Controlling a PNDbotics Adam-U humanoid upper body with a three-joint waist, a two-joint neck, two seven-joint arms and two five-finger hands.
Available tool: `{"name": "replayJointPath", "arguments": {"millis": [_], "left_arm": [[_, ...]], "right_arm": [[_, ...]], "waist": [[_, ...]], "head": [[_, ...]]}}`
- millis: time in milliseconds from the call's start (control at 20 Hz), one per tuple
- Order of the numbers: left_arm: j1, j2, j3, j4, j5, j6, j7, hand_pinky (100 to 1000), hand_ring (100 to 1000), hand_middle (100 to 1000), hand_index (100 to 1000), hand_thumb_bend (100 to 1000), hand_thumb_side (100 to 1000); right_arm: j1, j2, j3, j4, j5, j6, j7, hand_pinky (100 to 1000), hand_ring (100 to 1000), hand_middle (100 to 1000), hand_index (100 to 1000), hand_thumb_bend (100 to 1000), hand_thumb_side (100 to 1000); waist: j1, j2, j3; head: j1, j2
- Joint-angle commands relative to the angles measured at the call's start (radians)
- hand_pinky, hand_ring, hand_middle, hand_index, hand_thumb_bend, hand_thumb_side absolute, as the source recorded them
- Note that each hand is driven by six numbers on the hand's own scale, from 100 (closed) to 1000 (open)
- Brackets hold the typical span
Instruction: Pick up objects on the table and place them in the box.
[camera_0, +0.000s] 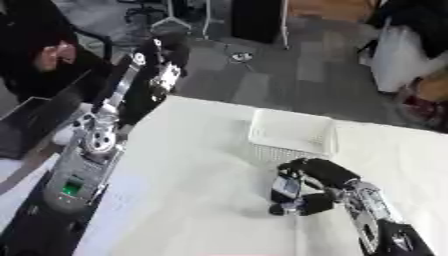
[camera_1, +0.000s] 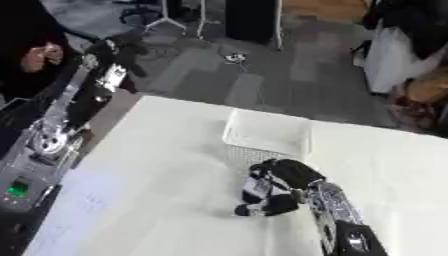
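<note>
A white mesh box (camera_0: 325, 143) stands on the white table (camera_0: 184, 190), a little past its middle. Just in front of the box, my right hand (camera_0: 322, 172) hovers low over the table, its black fingers curled round a small pale object (camera_0: 286, 186) with a bluish-grey face. The hand and object sit close to the box's near wall, outside it. The box's inside looks white, and I make out nothing in it. My left arm stretches up along the table's left edge, and its left hand (camera_0: 169, 52) is off the table at the far left, too blurred to read.
A grey unit with a green light (camera_0: 72, 189) belongs to my left arm at the table's left edge. A person sits past the far left corner. Grey floor, stands and furniture lie behind the table. Bare white tabletop spreads left of the box.
</note>
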Motion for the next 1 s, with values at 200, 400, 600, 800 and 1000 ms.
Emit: {"name": "replayJointPath", "arguments": {"millis": [200, 400, 600, 800, 1000], "left_arm": [[-0.017, 0.010, 0.009, -0.015, 0.001, 0.000, -0.003, 366, 573, 681, 858, 159, 881], [-0.017, 0.010, 0.009, -0.015, 0.002, 0.000, -0.003, 366, 573, 681, 858, 159, 881], [-0.017, 0.010, 0.009, -0.015, 0.002, 0.000, -0.004, 366, 572, 681, 858, 159, 881], [-0.018, 0.009, 0.008, -0.015, 0.002, 0.000, -0.004, 366, 572, 681, 858, 159, 881], [-0.018, 0.009, 0.008, -0.016, 0.002, 0.000, -0.004, 366, 572, 681, 858, 159, 880]], "right_arm": [[-0.023, 0.007, -0.010, -0.011, 0.015, 0.009, -0.029, 679, 665, 685, 943, 823, 1000], [-0.017, 0.018, -0.012, -0.019, 0.033, 0.041, -0.071, 671, 659, 685, 924, 818, 1000], [-0.013, 0.026, -0.010, -0.011, 0.059, 0.073, -0.117, 660, 652, 681, 901, 818, 1000], [-0.009, 0.034, -0.013, 0.001, 0.079, 0.107, -0.178, 455, 559, 610, 835, 812, 1000], [-0.007, 0.039, -0.014, 0.020, 0.074, 0.144, -0.238, 186, 440, 528, 748, 796, 1000]], "waist": [[0.006, -0.007, 0.001], [0.007, -0.006, 0.001], [0.007, -0.006, 0.001], [0.007, -0.006, 0.001], [0.007, -0.006, 0.001]], "head": [[0.001, -0.013], [-0.001, -0.016], [-0.003, -0.020], [-0.006, -0.025], [-0.007, -0.027]]}}
